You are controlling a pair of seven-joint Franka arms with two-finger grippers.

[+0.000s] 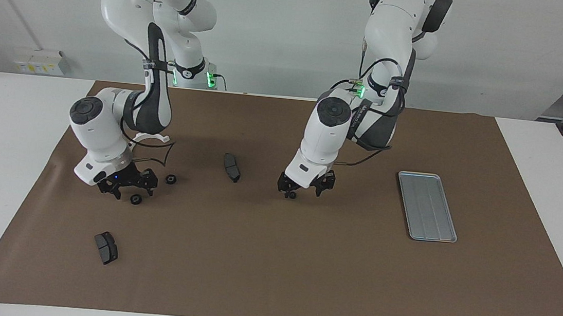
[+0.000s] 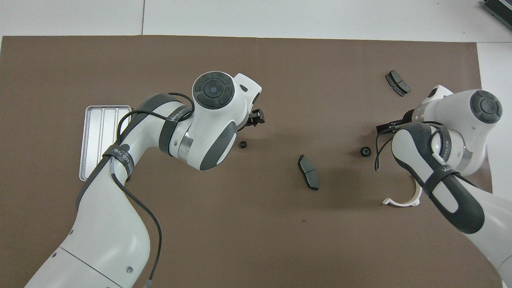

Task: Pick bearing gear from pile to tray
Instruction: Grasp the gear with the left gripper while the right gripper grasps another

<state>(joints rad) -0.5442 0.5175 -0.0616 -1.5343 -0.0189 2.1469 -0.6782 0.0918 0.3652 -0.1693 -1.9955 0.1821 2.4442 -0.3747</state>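
The pile is scattered toward the right arm's end of the mat: a white half-ring bracket, two dark grey pad blocks and black round pieces. My right gripper is open and low over the mat, with one round piece just under its fingertips; in the overhead view its own wrist mostly hides it. My left gripper is open and low over mid-mat, with a small black round piece lying by one finger. The silver tray lies empty toward the left arm's end.
A brown mat covers the white table. One pad block lies between the two grippers, and the other lies farther from the robots than the right gripper. A cable loops beside the right wrist.
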